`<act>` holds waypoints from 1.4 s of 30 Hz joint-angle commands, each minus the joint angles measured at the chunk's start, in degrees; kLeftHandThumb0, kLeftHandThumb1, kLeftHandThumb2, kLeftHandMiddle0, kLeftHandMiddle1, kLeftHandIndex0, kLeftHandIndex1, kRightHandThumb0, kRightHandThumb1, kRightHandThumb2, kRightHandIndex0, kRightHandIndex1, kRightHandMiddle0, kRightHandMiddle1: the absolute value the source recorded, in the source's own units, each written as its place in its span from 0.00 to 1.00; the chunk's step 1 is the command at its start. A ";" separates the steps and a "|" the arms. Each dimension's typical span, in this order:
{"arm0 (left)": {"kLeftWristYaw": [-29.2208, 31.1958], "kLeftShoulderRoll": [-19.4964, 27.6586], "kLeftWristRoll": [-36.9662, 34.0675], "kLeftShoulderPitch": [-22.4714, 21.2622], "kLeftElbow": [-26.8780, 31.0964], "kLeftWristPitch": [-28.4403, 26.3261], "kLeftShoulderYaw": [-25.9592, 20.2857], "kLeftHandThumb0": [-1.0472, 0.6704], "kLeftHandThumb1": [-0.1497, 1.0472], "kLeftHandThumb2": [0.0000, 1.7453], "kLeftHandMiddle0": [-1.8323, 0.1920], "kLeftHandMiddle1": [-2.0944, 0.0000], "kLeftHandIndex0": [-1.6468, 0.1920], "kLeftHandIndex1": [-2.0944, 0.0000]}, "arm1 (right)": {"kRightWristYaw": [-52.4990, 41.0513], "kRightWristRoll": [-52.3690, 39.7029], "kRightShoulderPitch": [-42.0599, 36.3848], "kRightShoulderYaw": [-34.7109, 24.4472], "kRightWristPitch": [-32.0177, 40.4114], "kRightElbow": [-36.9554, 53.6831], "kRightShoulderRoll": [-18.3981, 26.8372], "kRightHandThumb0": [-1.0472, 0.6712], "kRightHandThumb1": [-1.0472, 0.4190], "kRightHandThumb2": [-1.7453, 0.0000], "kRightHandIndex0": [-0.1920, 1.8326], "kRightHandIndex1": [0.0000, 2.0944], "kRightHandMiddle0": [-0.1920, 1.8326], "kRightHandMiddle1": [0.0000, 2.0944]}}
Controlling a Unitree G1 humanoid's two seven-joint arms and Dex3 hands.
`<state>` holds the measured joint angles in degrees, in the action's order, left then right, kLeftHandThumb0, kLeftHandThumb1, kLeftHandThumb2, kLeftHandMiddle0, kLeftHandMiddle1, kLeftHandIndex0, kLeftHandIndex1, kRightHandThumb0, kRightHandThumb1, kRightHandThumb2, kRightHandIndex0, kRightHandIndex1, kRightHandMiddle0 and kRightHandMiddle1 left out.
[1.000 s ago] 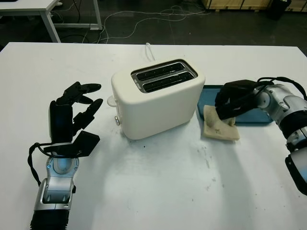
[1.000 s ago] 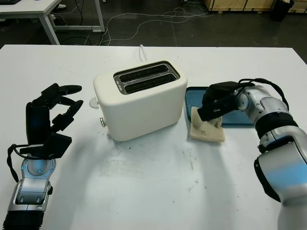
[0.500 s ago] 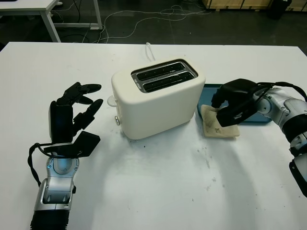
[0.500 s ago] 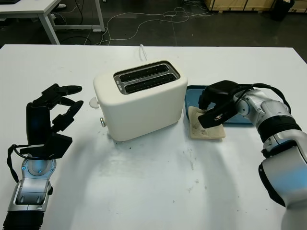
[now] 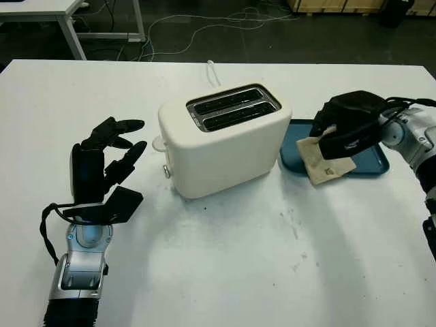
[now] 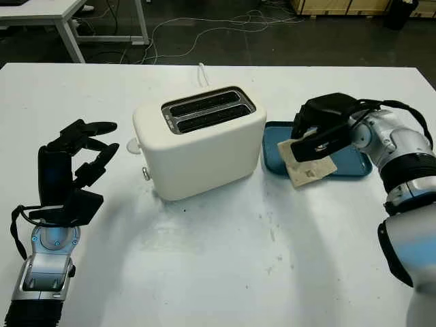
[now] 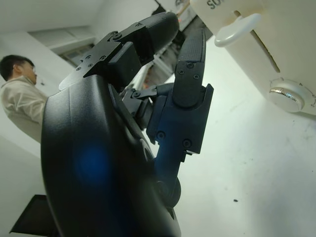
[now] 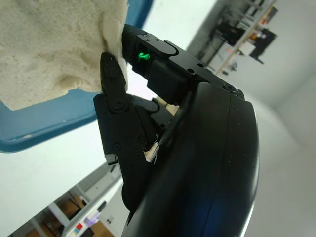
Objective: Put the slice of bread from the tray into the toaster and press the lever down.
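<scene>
The right hand (image 5: 349,129) grips the slice of bread (image 5: 325,161), its black fingers (image 8: 114,84) clamped on one edge, and holds it tilted above the near edge of the blue tray (image 5: 373,162). The tray lies on the white counter (image 5: 238,252) just right of the cream toaster (image 5: 225,139), whose two slots face up. The left hand (image 5: 102,163) is open, upright left of the toaster, near its lever (image 7: 232,29).

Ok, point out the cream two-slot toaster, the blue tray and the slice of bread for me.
Cream two-slot toaster (image 5: 228,146), left eye view, its front wall.
Blue tray (image 5: 373,159), left eye view, bare floor near its right rim.
Slice of bread (image 6: 308,168), right eye view, its lower part below the right hand (image 6: 325,126).
</scene>
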<state>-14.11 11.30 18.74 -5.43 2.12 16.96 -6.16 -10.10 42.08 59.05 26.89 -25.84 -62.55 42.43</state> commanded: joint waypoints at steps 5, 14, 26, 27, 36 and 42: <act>0.19 -0.15 -0.12 0.12 0.49 -0.50 0.10 0.36 0.89 0.08 0.60 0.39 0.50 0.73 | 0.39 -0.49 2.87 -0.77 -1.77 -0.42 1.22 0.52 0.09 0.93 0.64 0.40 0.74 0.05; 0.28 -0.26 -0.39 -0.07 0.52 -0.54 0.12 0.36 0.89 0.08 0.60 0.39 0.50 0.72 | 1.00 -3.31 3.33 -4.29 -4.80 -0.53 2.69 0.52 0.09 0.91 0.54 0.65 0.65 0.28; -0.38 -0.04 0.53 0.16 0.49 -0.69 -0.01 0.36 0.89 0.08 0.60 0.39 0.50 0.72 | 0.40 -10.08 -5.60 -10.33 -5.63 8.03 4.39 0.59 0.22 1.00 0.56 0.37 0.59 0.25; -0.40 0.06 0.59 0.19 0.43 -0.67 -0.07 0.36 0.89 0.08 0.60 0.39 0.50 0.72 | 0.20 -10.42 -8.74 -10.90 -5.30 12.20 5.09 0.58 0.24 1.00 0.57 0.21 0.59 0.13; -0.04 -0.36 -0.61 -0.09 -0.15 0.01 0.07 0.36 0.89 0.07 0.60 0.40 0.49 0.73 | 3.62 -9.97 -36.27 -19.18 -1.66 42.10 8.58 0.39 0.31 1.00 0.40 0.00 0.38 0.00; 0.30 -0.11 -0.59 0.04 -0.13 -0.01 0.07 0.35 0.89 0.08 0.60 0.39 0.50 0.72 | 7.02 -8.30 -44.33 -22.18 1.06 48.41 6.49 0.30 0.32 1.00 0.32 0.00 0.32 0.00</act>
<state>-14.02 11.13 18.60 -5.61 1.99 16.55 -6.12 -4.49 33.17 16.14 5.55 -25.64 -15.27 49.71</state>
